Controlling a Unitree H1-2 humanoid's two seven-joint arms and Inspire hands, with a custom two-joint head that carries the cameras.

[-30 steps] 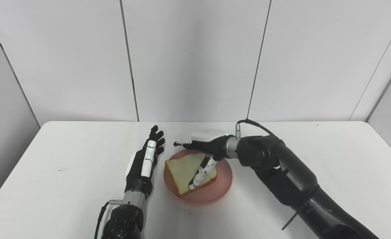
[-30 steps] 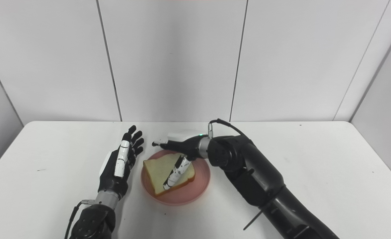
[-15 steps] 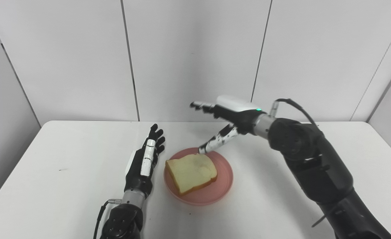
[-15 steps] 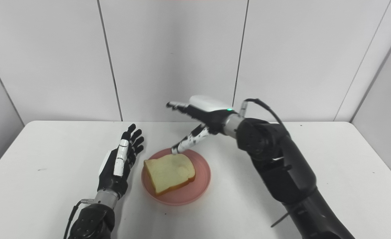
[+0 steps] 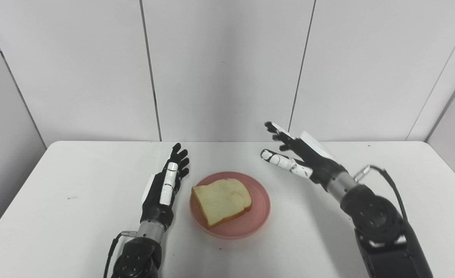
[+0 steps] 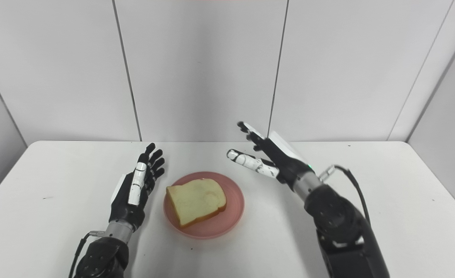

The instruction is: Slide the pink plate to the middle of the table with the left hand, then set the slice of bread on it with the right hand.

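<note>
bread (image 5: pixel 221 200) on pink plate (image 5: pixel 260 210) | both hands' fingers spread, empty | nothing hidden

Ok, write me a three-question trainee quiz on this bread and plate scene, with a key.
1. True or false: the slice of bread lies on the pink plate.
2. Which hand is on the plate's left? A) left hand B) right hand
3. Fill in: both hands are ____, holding nothing.

Key: 1 true; 2 A; 3 open
</note>
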